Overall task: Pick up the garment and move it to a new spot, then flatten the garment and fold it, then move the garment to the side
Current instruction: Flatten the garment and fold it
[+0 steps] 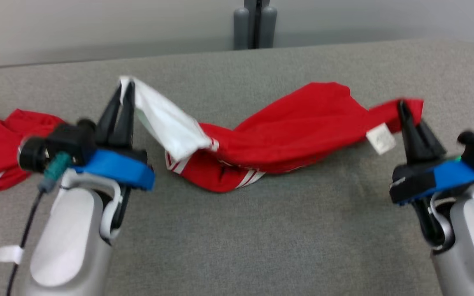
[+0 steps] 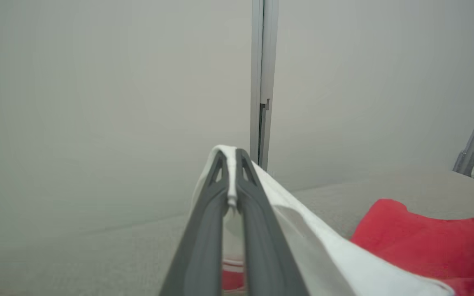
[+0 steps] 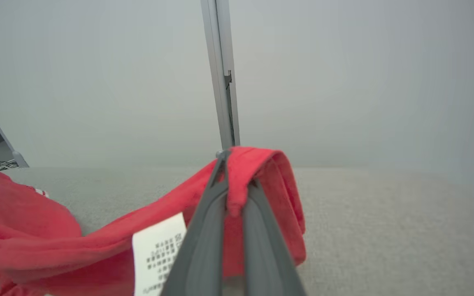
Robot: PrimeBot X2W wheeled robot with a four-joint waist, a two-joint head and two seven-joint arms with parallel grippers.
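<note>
Red soft jersey garment [image 1: 294,123] with a white panel sags across mid-frame onto the grey fabric counter [image 1: 261,238]. The left gripper [image 1: 122,98] pinches its white end, the right gripper [image 1: 403,111] its red hem. Light and limp; corners seem the best holds.

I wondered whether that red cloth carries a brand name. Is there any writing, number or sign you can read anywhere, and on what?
On the white care label sewn to the red garment: rows of small black print, too small and blurred to read.
I can read no other words, numbers or signs.
</note>
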